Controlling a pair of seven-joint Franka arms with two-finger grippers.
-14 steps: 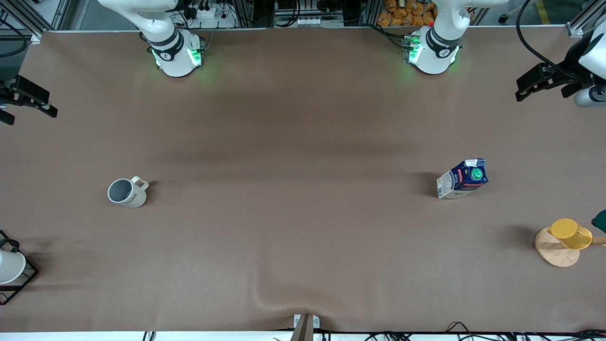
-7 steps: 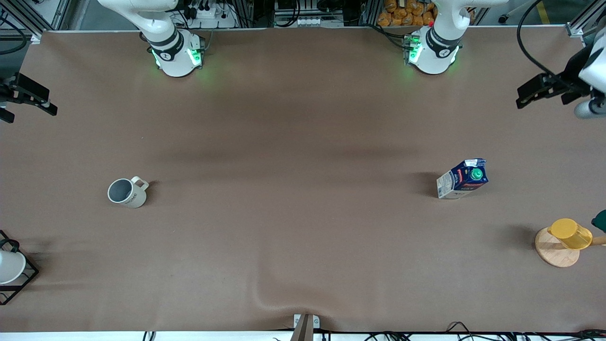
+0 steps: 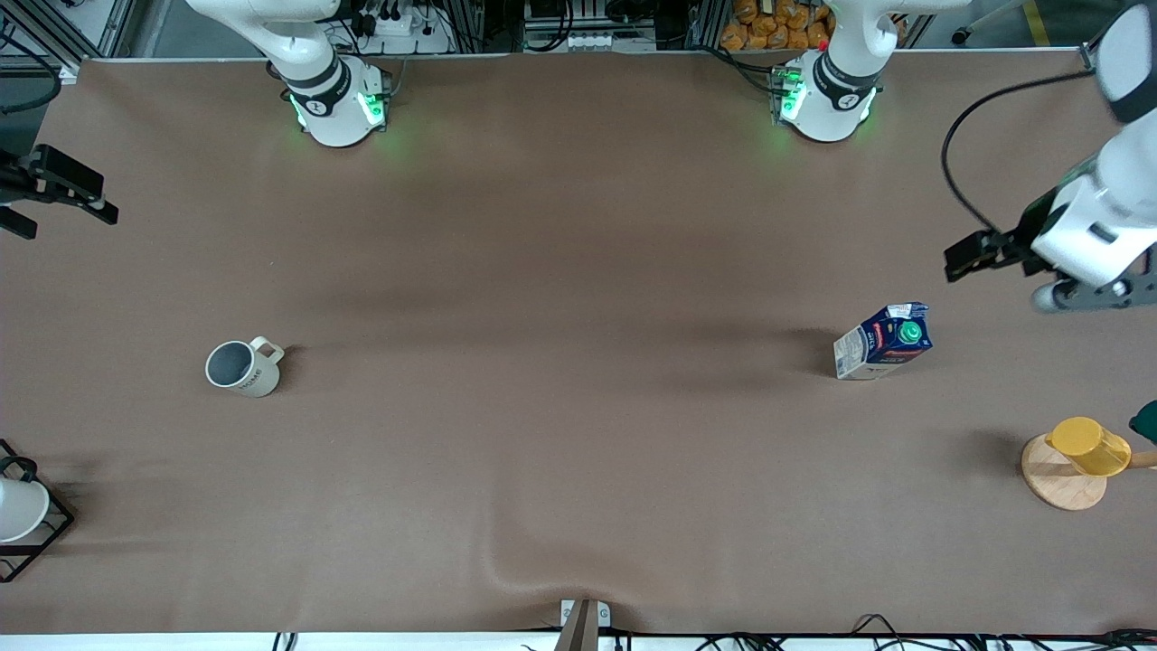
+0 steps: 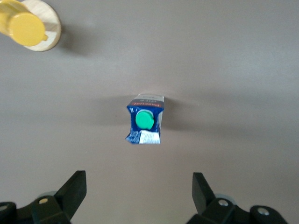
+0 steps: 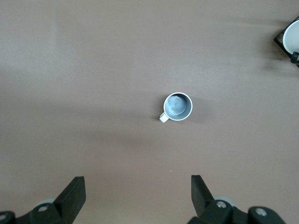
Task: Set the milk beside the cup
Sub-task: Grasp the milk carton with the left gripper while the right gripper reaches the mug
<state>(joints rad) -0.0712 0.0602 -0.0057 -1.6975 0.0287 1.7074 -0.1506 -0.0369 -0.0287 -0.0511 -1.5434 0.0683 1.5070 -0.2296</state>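
The milk, a dark blue carton with a green cap, stands upright toward the left arm's end of the table. It also shows in the left wrist view. The cup, a cream mug with a dark grey inside, stands toward the right arm's end. It also shows in the right wrist view. My left gripper is open and empty, up in the air over bare table beside the milk. My right gripper is open and empty, high over the table's edge at the right arm's end.
A yellow cup hangs on a wooden mug stand with a round base nearer the front camera than the milk. A white cup sits in a black wire rack nearer the camera than the mug. A dark green object shows at the frame's edge.
My left arm has swung in over the table and its gripper has come closer to the milk. My right gripper has shifted only slightly. The milk and the mug have not moved.
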